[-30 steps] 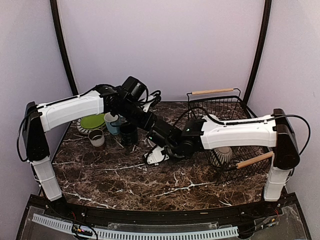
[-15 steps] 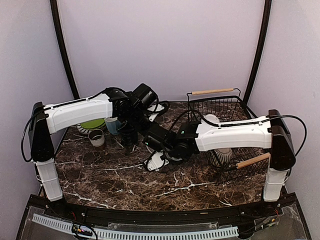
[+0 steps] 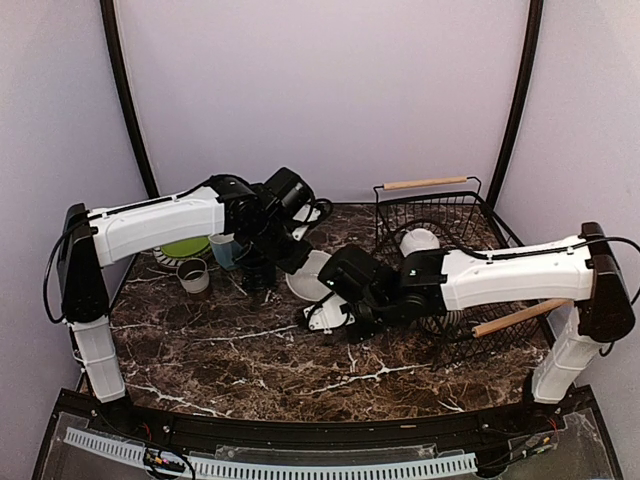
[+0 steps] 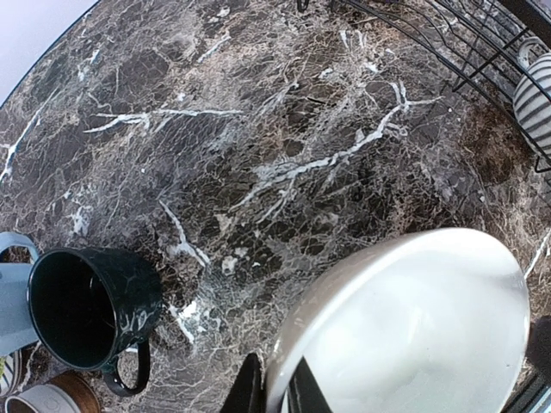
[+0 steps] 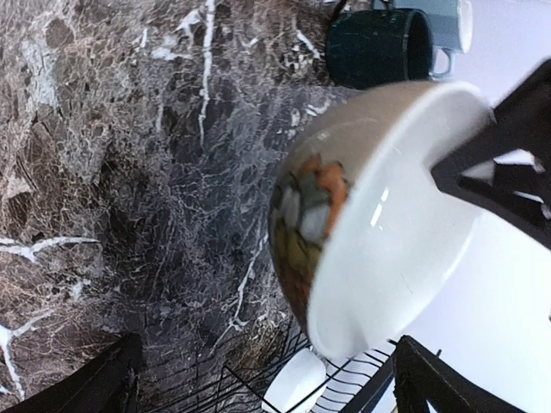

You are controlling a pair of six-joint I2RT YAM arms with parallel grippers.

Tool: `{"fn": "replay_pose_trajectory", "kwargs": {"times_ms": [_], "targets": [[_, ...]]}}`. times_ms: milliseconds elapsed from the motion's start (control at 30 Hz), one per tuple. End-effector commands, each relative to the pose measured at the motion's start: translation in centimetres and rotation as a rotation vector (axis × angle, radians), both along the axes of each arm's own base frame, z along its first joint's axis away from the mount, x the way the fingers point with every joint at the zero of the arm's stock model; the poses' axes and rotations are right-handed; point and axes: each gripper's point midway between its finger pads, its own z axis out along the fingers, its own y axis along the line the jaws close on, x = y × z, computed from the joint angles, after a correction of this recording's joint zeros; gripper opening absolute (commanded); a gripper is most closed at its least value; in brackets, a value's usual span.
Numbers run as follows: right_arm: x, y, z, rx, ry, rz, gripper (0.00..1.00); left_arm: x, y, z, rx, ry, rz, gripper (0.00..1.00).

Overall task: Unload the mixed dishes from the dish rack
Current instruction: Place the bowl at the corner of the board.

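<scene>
- The white bowl (image 3: 310, 275) is tilted over the surface (image 3: 250, 350), between the mugs and the dish rack (image 3: 450, 212), and outside the rack.
- Its inside is plain white; the right wrist view shows an orange and grey pattern on the outside.
- The left claw (image 4: 274, 391) is closed on the bowl's rim, one finger inside and one outside.
- The right claw (image 3: 325, 316) is spread wide and holds nothing; it hangs low over the surface, just in front of the bowl and apart from it.
- The right arm reaches across the front of the rack and hides part of it.
- In the rack a striped bowl (image 4: 538, 95) stands on edge, and a small white dish (image 3: 418, 240) lies near the back.
- The rack's wooden handles (image 3: 425, 183) run along its far and near ends.
- Left of the bowl, a dark green mug (image 4: 86, 318) stands upright on the surface with its handle toward the near edge.
- A light blue mug (image 3: 222, 248) stands just beside it.
- A grey cup (image 3: 193, 275) stands further left.
- A lime-green plate (image 3: 185, 245) lies behind the cup, partly under the left arm.
</scene>
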Motion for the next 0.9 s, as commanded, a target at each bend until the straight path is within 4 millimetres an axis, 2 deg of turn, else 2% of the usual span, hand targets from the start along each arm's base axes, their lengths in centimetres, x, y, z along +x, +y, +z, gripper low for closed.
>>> {"fn": "replay_pose_trajectory", "kwargs": {"times_ms": [0,133,200,233,267,300,333,367,400,433,467,500,533,567,600,633,667,767,867], "targets": [[0.0,-0.4,3.7,0.212,-0.050,-0.077,0.99,1.4,1.3,4.3,-0.059,-0.110,0.073,0.01],[-0.2,-1.4,7.6,0.412,-0.064,-0.123,0.99,1.8,2.8,4.9,-0.062,-0.088,0.160,0.01],[-0.9,-1.8,10.3,0.562,-0.028,-0.113,0.99,1.6,4.4,4.9,-0.063,-0.065,0.218,0.01],[-1.3,-2.0,11.5,0.632,-0.011,-0.104,0.99,1.2,5.2,5.5,-0.084,-0.066,0.255,0.01],[-1.7,-2.2,12.5,0.698,0.000,-0.093,0.99,0.8,6.3,4.4,-0.072,-0.050,0.282,0.01],[-1.7,-2.5,13.9,0.781,-0.004,-0.098,0.99,0.3,7.1,5.3,-0.110,-0.057,0.318,0.01],[-1.4,-2.9,15.2,0.866,-0.019,-0.120,0.99,-0.3,8.3,3.6,-0.096,-0.032,0.344,0.01],[-0.8,-3.6,16.3,0.942,-0.040,-0.161,0.99,-0.9,9.2,4.5,-0.143,-0.035,0.385,0.01],[-0.1,-4.4,17.8,1.036,-0.068,-0.216,0.99,-1.6,10.6,2.4,-0.122,-0.001,0.417,0.01],[0.7,-5.3,18.7,1.098,-0.088,-0.279,0.99,-2.2,11.6,3.1,-0.165,-0.002,0.457,0.01],[1.5,-6.1,19.0,1.130,-0.092,-0.342,0.99,-2.9,13.2,1.1,-0.142,0.033,0.496,0.01],[2.1,-6.4,19.5,1.161,-0.073,-0.387,0.99,-3.5,14.3,1.5,-0.171,0.030,0.529,0.01],[2.4,-6.5,19.4,1.164,-0.054,-0.410,0.99,-4.1,16.0,-0.2,-0.144,0.053,0.566,0.01],[2.8,-6.5,19.1,1.152,-0.034,-0.433,0.99,-4.5,17.1,0.1,-0.161,0.042,0.592,0.01],[3.0,-6.3,18.8,1.145,-0.016,-0.448,0.99,-5.0,18.8,-1.2,-0.131,0.056,0.633,0.01],[3.2,-6.1,18.6,1.142,0.003,-0.466,0.99,-5.3,19.6,-1.1,-0.145,0.052,0.655,0.01],[3.5,-5.9,18.3,1.141,0.028,-0.487,0.99,-5.5,20.6,-2.0,-0.150,0.080,0.681,0.01],[3.8,-4.8,17.2,1.133,0.143,-0.531,0.99,-5.5,21.3,-2.9,-0.203,0.124,0.718,0.01],[3.7,-3.6,16.5,1.149,0.250,-0.539,0.99,-5.0,21.5,-3.9,-0.183,0.135,0.754,0.01]]}}
